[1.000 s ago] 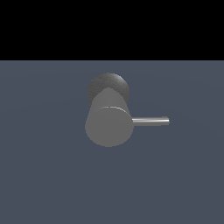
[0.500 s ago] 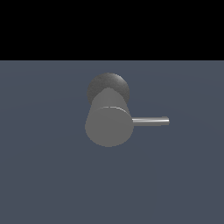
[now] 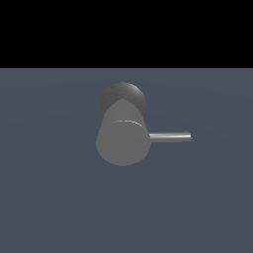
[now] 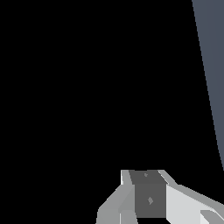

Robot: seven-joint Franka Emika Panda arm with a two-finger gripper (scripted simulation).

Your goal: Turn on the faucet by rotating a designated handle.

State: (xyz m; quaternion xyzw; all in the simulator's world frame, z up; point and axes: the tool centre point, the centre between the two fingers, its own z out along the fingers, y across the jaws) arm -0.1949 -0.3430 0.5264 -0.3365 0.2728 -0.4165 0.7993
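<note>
Fingers: only gripper body visible at wrist view edge, white housing with grey panel; tips cut off, spread or pressed together not determinable. Wrist camera faces mostly black void, sliver of blue-grey floor. No arm in exterior view.

Faucet mid-scene on floor, round end face toward camera, dark base behind. Handle juts level toward exterior view's right, untouched. Judgement: task not begun; approach, contact, rotation all left.
</note>
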